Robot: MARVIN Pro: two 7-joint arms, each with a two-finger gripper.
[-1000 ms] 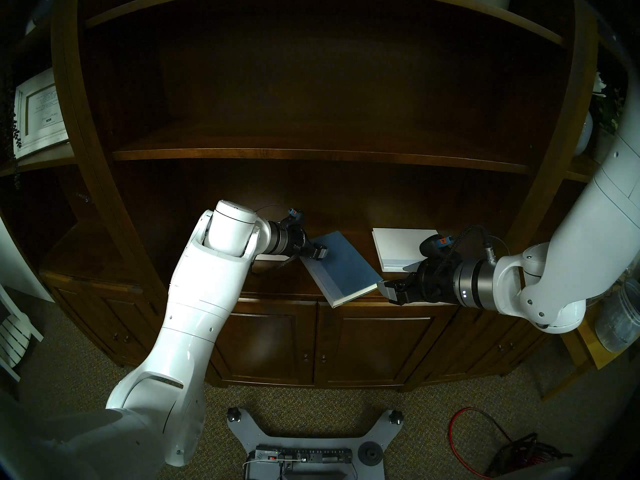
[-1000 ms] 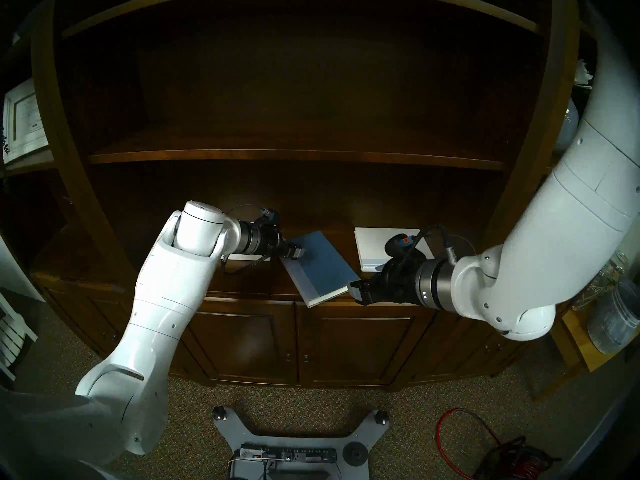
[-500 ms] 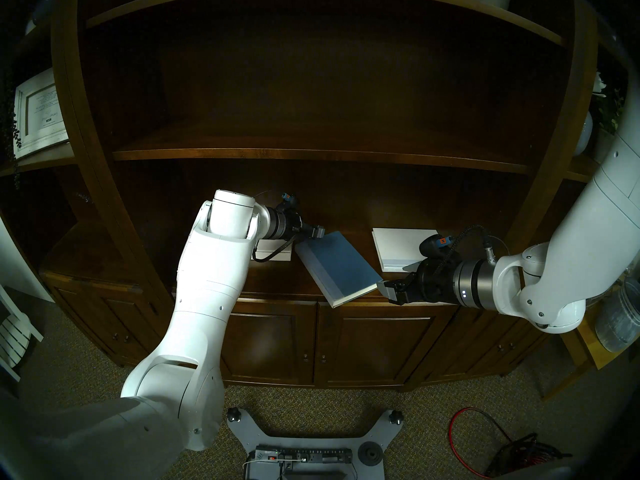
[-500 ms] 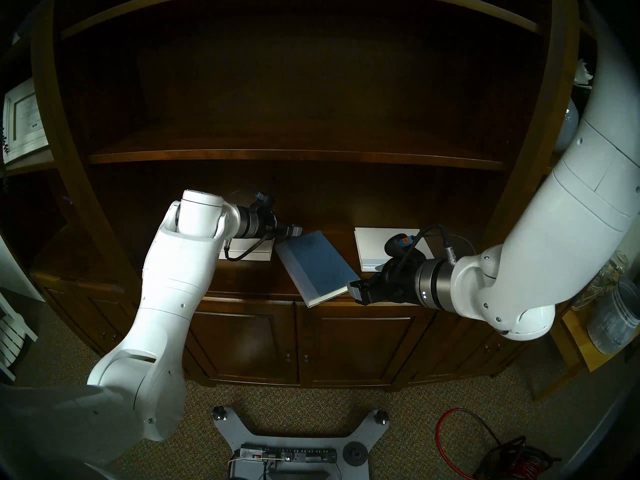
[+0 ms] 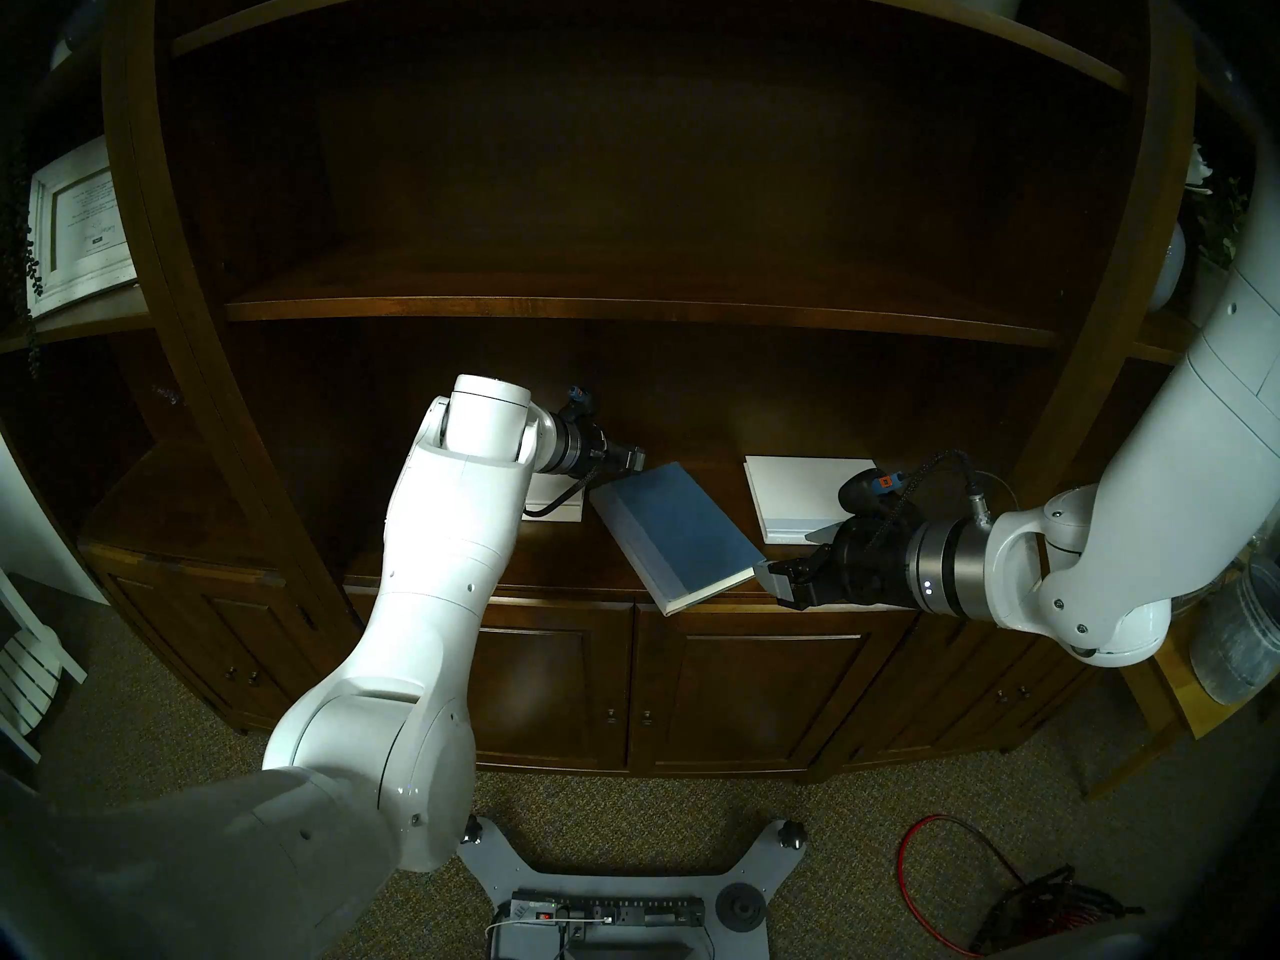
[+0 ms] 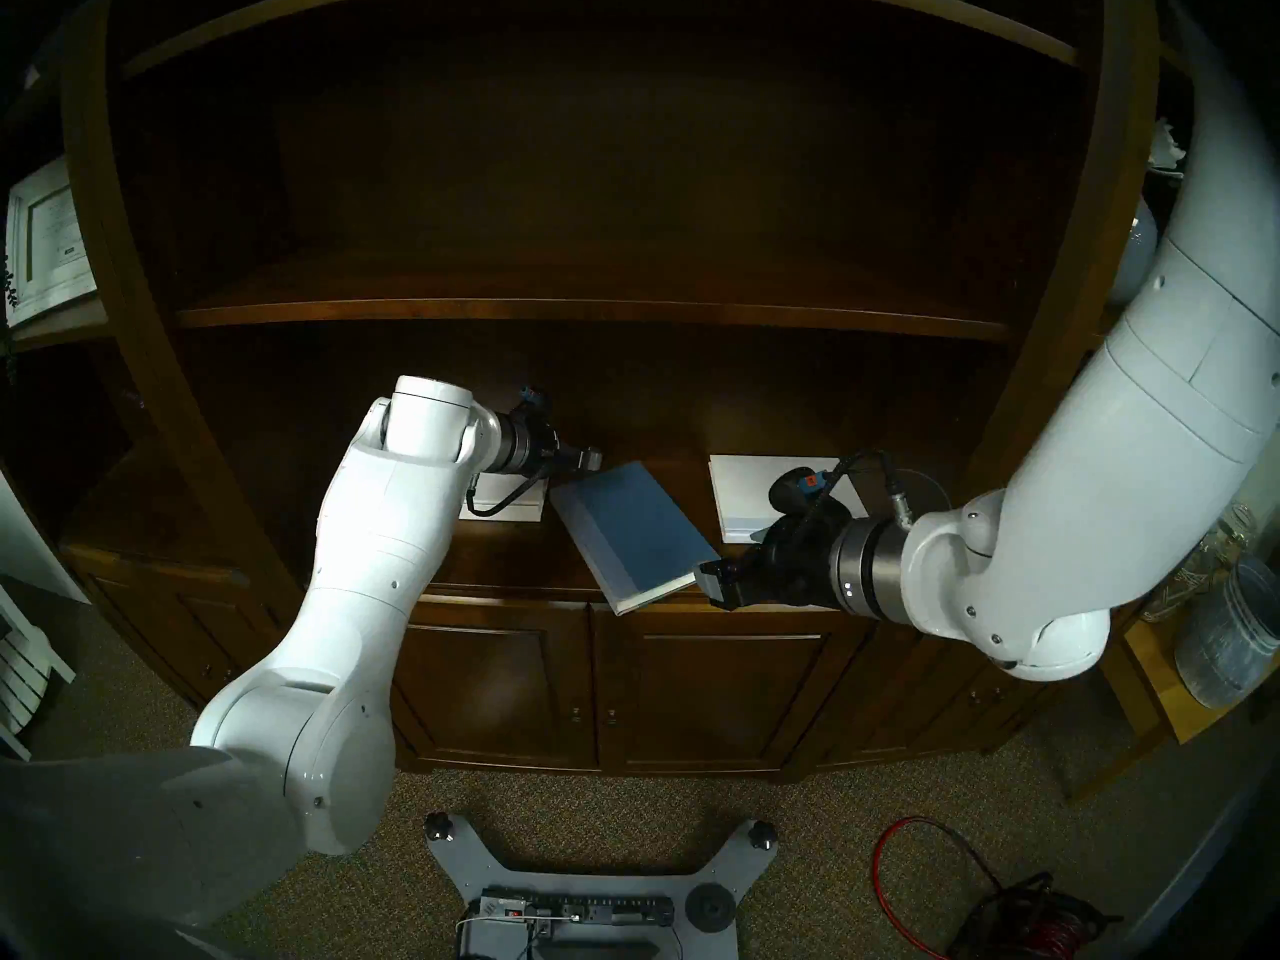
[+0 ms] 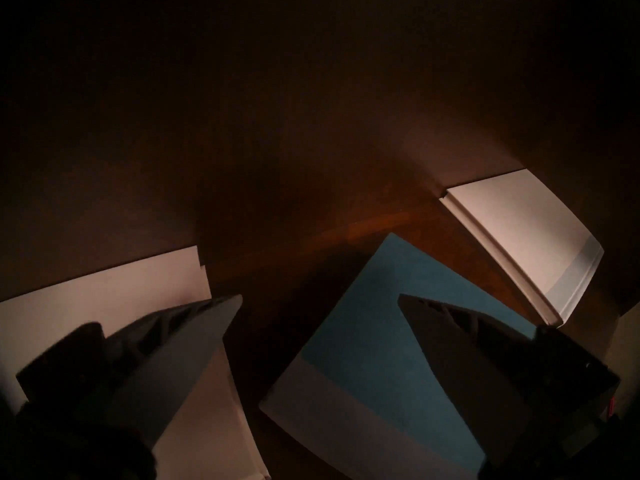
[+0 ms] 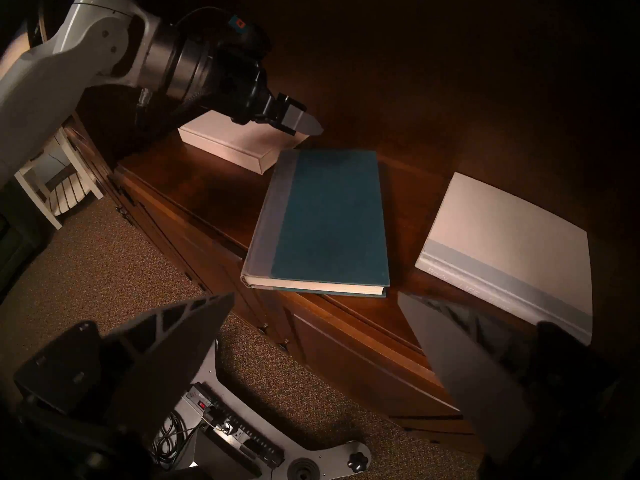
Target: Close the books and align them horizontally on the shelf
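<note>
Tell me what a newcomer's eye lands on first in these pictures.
First, the blue book: closed but lying askew in the middle of the glossy brown shelf, one corner jutting past the front edge. Two white books flank it squarely, one on the robot's left, one with a pale blue strip on the right. Both white arms reach in, the left pincer open at the blue book's far corner, the right pincer open at its near corner.

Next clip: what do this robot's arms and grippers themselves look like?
Both arms have glossy white rounded shells ending in silver-grey metal wrist rings. The left gripper and right gripper are black with grey wedge-shaped fingers. Each wrist carries a braided black cable and an orange-and-blue tag.
</note>
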